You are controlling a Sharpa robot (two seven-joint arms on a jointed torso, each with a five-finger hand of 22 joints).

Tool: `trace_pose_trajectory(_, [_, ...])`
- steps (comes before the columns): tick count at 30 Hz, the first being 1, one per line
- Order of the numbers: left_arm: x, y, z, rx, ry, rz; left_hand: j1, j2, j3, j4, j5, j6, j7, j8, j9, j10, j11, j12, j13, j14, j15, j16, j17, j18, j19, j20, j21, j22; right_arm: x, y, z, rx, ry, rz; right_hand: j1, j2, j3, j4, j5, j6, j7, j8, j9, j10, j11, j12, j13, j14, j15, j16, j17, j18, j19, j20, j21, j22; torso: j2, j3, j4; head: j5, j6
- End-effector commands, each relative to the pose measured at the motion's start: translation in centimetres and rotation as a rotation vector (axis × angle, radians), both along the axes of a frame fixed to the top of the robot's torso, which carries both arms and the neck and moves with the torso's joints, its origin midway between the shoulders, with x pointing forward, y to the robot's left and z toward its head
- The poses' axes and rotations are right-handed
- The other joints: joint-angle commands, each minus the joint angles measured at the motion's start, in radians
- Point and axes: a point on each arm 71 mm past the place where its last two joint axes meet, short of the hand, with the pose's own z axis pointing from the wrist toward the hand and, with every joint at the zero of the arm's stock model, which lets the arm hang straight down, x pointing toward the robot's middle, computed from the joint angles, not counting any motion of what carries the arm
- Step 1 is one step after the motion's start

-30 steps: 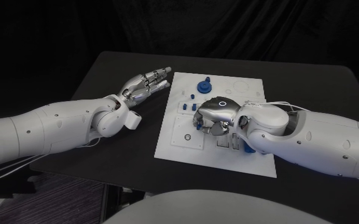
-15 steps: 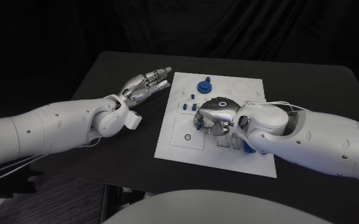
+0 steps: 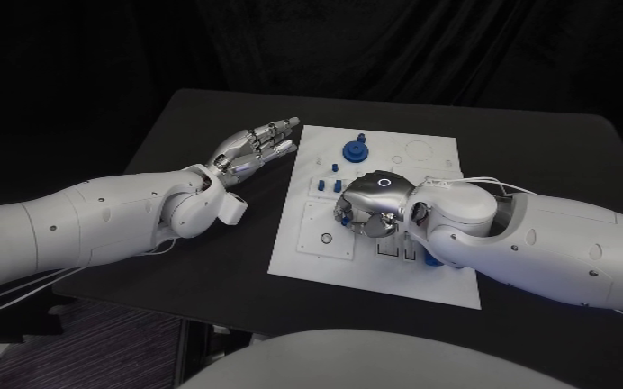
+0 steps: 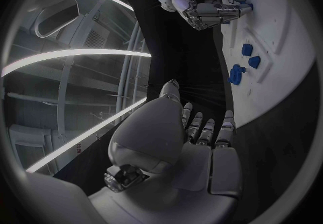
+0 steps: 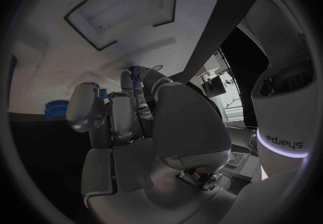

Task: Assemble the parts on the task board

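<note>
You see a black table (image 3: 208, 128) with rounded corners, and directly behind the table hangs a dark pleated curtain (image 3: 390, 20).

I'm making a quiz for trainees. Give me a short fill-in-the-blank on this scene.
1. The task board is ____ in colour.
2. The ____ hand is over the board.
3. The left hand holds ____.
4. The table is ____.
Missing words: white; right; nothing; black

My right hand (image 3: 370, 209) sits over the task board (image 3: 441, 274) mid-table (image 3: 194, 123), parts (image 3: 355, 149) beyond it, my left hand (image 3: 256, 148) off the board's left edge.
</note>
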Motion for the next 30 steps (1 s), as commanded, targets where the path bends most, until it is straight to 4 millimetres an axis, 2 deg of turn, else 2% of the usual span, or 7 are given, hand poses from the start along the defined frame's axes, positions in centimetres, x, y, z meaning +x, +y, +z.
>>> trace_pose_trajectory(1, [-0.1,-0.1,0.5,-0.056,-0.061,-0.006,0.009,0.003,0.005,-0.002,0.006,0.001,0.006,-0.003,0.0,0.002,0.006,0.002,0.0,0.003,0.002,-0.004,0.0,0.01,0.003,-0.003,-0.004,0.002,-0.1,0.0,-0.4,-0.031,0.012,-0.003,-0.013,-0.006,0.001,0.01,-0.029,-0.028,0.001,-0.024,-0.014,-0.023,0.001,-0.012,-0.004,-0.011,0.002,-0.005,-0.007,0.008,-0.014,0.002,-0.014,0.15,-0.001,0.0002,0.0005,0.002,0.0])
trace_pose_trajectory(9, [-0.1,-0.1,0.4,-0.055,-0.059,-0.007,0.012,0.004,0.007,-0.005,0.006,0.008,0.011,-0.002,0.001,0.002,0.006,0.002,0.0,0.003,0.002,-0.003,0.0,0.01,0.004,-0.002,-0.003,0.002,-0.2,0.0,-0.6,-0.042,0.02,-0.002,-0.042,-0.026,-0.01,0.038,-0.097,-0.092,-0.019,-0.065,-0.046,-0.084,0.019,-0.029,-0.009,-0.029,0.018,-0.019,-0.03,0.013,-0.034,0.016,-0.049,0.14,-0.001,0.0002,0.0004,0.002,0.0])
trace_pose_trajectory(11, [-0.1,-0.1,0.4,-0.055,-0.058,-0.007,0.012,0.004,0.007,-0.005,0.006,0.008,0.011,-0.002,0.001,0.002,0.006,0.002,0.0,0.003,0.002,-0.003,0.0,0.01,0.004,-0.002,-0.003,0.002,-0.2,0.0,-0.6,-0.043,0.02,-0.003,-0.046,-0.031,-0.014,0.045,-0.112,-0.113,-0.032,-0.064,-0.057,-0.096,0.023,-0.029,-0.008,-0.032,0.021,-0.019,-0.034,0.014,-0.037,0.02,-0.055,0.139,-0.001,0.0002,0.0008,0.002,0.0])
trace_pose_trajectory(13, [-0.1,-0.1,0.4,-0.055,-0.058,-0.006,0.012,0.004,0.007,-0.005,0.006,0.008,0.011,-0.002,0.001,0.002,0.006,0.002,0.0,0.003,0.002,-0.003,0.0,0.01,0.004,-0.002,-0.003,0.002,-0.1,0.0,-0.6,-0.04,0.018,-0.006,-0.052,-0.035,-0.019,0.051,-0.124,-0.116,-0.033,-0.062,-0.061,-0.105,0.025,-0.029,-0.007,-0.035,0.024,-0.02,-0.036,0.015,-0.038,0.022,-0.058,0.138,-0.001,0.0002,0.0007,0.003,0.0])
trace_pose_trajectory(18, [-0.1,0.0,0.3,-0.054,-0.056,-0.006,0.013,0.004,0.007,-0.006,0.006,0.011,0.014,-0.001,0.002,0.002,0.005,0.002,0.0,0.003,0.003,-0.003,0.0,0.01,0.005,-0.001,-0.003,0.002,0.0,-0.4,-0.3,-0.007,-0.007,-0.032,-0.048,-0.048,-0.053,0.07,-0.155,-0.197,-0.052,-0.063,-0.103,-0.225,0.044,-0.032,0.0,-0.065,0.038,-0.039,-0.072,0.026,-0.072,0.038,-0.122,0.122,-0.001,0.0004,0.0006,0.006,0.0])
trace_pose_trajectory(24, [-0.2,0.1,0.3,-0.054,-0.056,-0.003,0.013,0.004,0.007,-0.006,0.006,0.011,0.014,-0.001,0.002,0.002,0.005,0.002,0.0,0.003,0.003,-0.003,0.0,0.01,0.005,-0.001,-0.003,0.002,0.0,-1.2,0.4,0.045,-0.045,-0.056,-0.029,-0.047,-0.099,0.082,-0.162,-0.229,-0.056,-0.06,-0.134,-0.373,0.065,-0.026,0.002,-0.113,0.051,-0.07,-0.133,0.036,-0.108,0.051,-0.185,0.109,-0.001,0.0009,0.0003,0.007,0.0])
trace_pose_trajectory(30, [-0.2,0.2,0.3,-0.052,-0.057,0.0,0.014,0.005,0.008,-0.006,0.007,0.012,0.016,-0.001,0.002,0.001,0.005,0.002,-0.001,0.003,0.003,-0.003,0.0,0.01,0.006,0.0,-0.002,0.003,0.9,-2.5,2.8,0.079,-0.108,-0.078,-0.023,-0.05,-0.129,0.1,-0.161,-0.232,-0.071,-0.06,-0.149,-0.428,0.073,-0.026,-0.016,-0.117,0.05,-0.064,-0.141,0.036,-0.106,0.051,-0.182,0.111,-0.001,0.0008,-0.0001,0.003,0.0])
